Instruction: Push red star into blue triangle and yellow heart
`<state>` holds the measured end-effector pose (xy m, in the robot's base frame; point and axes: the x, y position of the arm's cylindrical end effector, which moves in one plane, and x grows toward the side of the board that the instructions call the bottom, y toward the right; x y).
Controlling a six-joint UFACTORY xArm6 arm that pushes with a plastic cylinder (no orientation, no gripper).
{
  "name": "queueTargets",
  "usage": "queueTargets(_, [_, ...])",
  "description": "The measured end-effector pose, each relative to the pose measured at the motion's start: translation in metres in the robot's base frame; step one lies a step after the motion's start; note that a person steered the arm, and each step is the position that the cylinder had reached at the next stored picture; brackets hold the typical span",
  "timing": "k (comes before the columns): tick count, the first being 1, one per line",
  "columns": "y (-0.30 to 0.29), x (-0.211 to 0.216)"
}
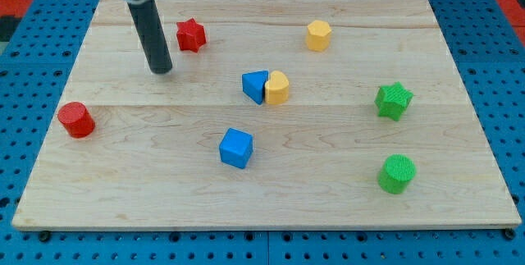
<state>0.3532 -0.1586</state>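
- My tip (162,70) rests on the worktop (344,203), just left of and below the red star (190,34).
- Blue triangle (255,86) apparently touches yellow heart (278,88), right of the star.
- No pincer: a bare rod.

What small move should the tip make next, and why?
Probably my tip should go up and around to the upper left of the red star. It now sits lower left of the star, while the touching blue triangle and yellow heart lie to the star's lower right.
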Motion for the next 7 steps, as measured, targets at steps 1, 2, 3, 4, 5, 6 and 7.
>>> queueTargets(1, [0.000, -0.057])
queueTargets(2, [0.033, -0.062])
queueTargets(3, [0.083, -0.052])
queueTargets(4, [0.115, -0.014])
queueTargets(5, [0.141, -0.002])
queueTargets(6, [0.146, -0.036])
queueTargets(7, [0.174, -0.047])
